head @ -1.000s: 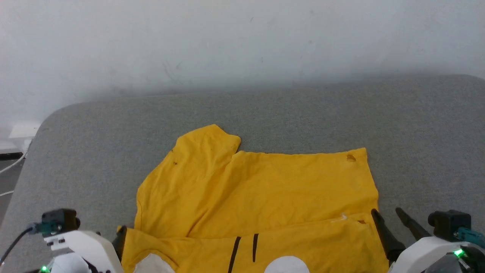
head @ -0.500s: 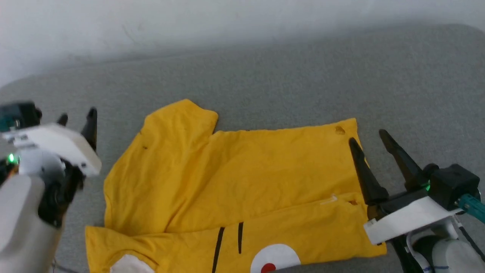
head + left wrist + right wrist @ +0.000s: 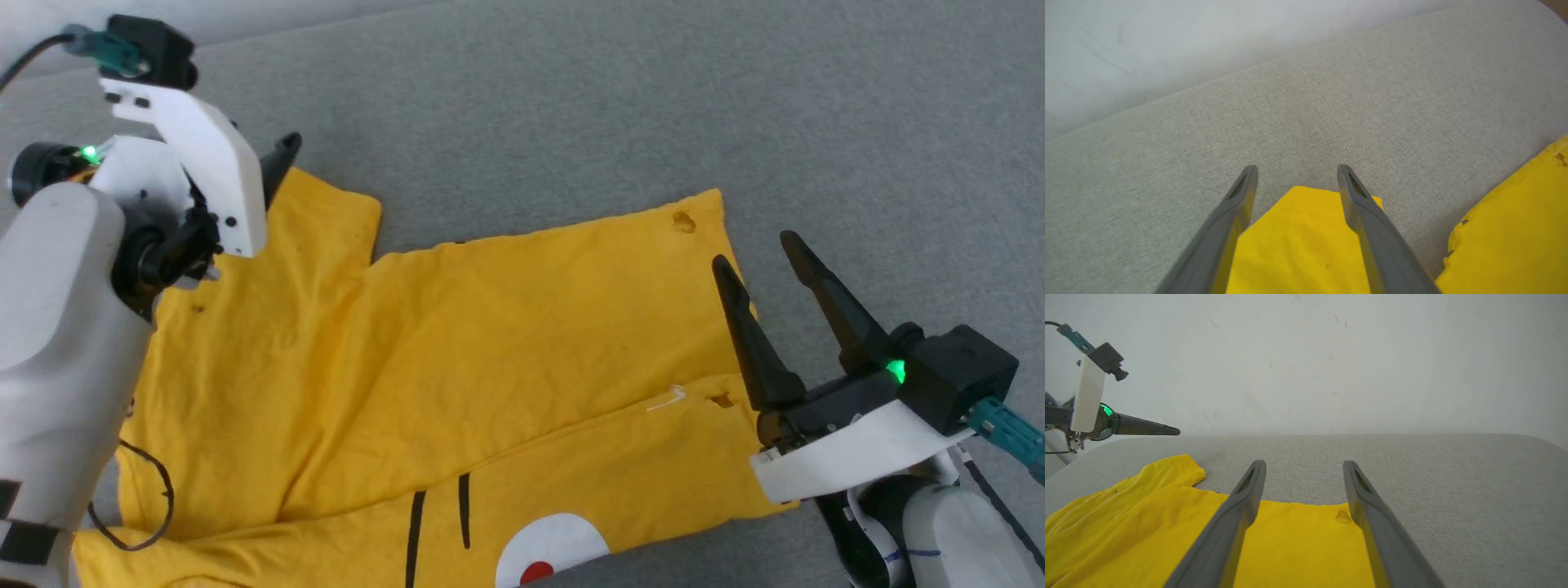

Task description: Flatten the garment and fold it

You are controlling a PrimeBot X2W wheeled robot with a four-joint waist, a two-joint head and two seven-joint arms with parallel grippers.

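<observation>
Yellow shirt is lying on grey fabric, centre and lower left of the head frame. We are holding both claws apart: left gripper over its upper-left sleeve, right gripper at its right edge.

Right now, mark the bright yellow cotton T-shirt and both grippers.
bright yellow cotton T-shirt [image 3: 506,343], head view, middle of cloth
left gripper [image 3: 1298,167], left wrist view, between fingertips
right gripper [image 3: 753,249], head view, between fingertips

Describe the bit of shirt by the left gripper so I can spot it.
On the grey surface lies the yellow garment. At its far left corner a sleeve juts out past the straight far edge, by the open left gripper. No other part sticks out beyond that edge.
</observation>
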